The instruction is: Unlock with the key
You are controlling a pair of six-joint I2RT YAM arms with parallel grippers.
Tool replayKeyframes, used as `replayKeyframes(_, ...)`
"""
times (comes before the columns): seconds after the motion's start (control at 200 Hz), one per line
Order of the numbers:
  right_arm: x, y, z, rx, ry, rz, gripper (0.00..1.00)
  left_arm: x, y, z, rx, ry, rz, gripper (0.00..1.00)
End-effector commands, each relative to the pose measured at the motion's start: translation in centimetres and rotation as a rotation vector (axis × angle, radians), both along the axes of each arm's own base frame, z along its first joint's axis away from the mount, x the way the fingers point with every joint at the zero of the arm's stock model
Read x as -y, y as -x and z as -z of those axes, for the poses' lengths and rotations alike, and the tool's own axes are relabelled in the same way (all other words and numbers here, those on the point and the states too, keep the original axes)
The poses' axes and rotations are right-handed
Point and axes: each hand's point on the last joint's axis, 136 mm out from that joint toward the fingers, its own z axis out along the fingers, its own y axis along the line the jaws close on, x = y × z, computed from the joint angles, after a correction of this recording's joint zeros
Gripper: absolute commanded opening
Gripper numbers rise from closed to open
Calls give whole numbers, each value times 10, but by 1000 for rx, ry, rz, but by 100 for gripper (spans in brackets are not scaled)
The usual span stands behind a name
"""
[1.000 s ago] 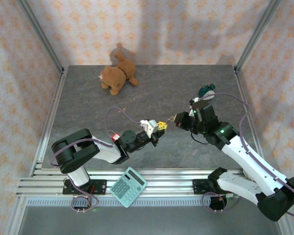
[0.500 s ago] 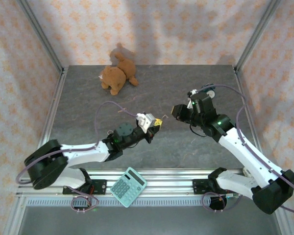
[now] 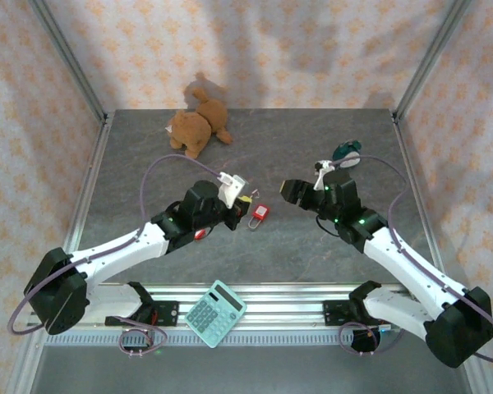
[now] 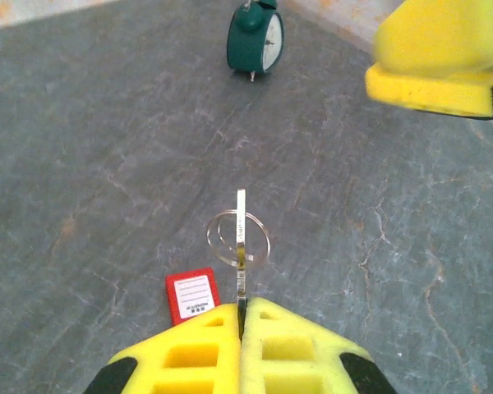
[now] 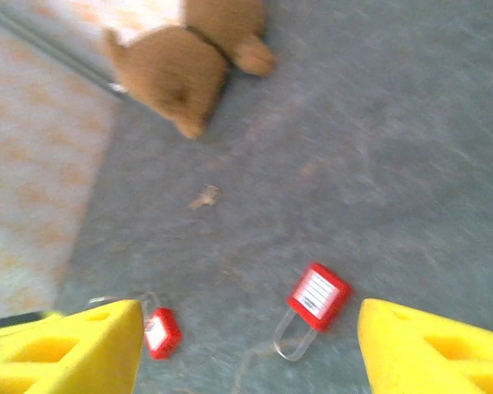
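Left fingers [image 4: 292,349] clamped on my thin, slippery key [image 4: 241,226], right fingers [image 5: 419,345] wide apart over the small rigid padlock [image 5: 318,297], I'd grab the key with my right gripper.

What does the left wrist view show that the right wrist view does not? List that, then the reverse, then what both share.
Left wrist: a green round alarm clock, and a silver key clamped in the shut left gripper.
Right wrist: a brown plush teddy bear by the wall, and a second red padlock with a silver shackle, lying flat.
Both: the grey stone-patterned table, a small red padlock with a white label, and yellow fingers of the open right gripper.
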Motion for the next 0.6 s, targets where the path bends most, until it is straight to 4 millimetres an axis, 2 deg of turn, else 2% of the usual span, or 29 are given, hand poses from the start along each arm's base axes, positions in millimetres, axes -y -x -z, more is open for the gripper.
replayKeyframes(0.0, -29, 18, -21, 183, -104, -223, 70, 19, 11, -6, -109, 142, 117, 0)
replayKeyframes(0.11, -40, 34, -24, 241, -173, -324, 69, 35, 13, -17, -139, 263, 192, 0)
replayKeyframes(0.245, -41, 39, -22, 244, -158, -358, 69, 47, 13, -34, -176, 415, 254, 0)
replayKeyframes(0.596, -38, 44, -27, 251, -126, -369, 63, 52, 25, -40, -221, 476, 327, 0)
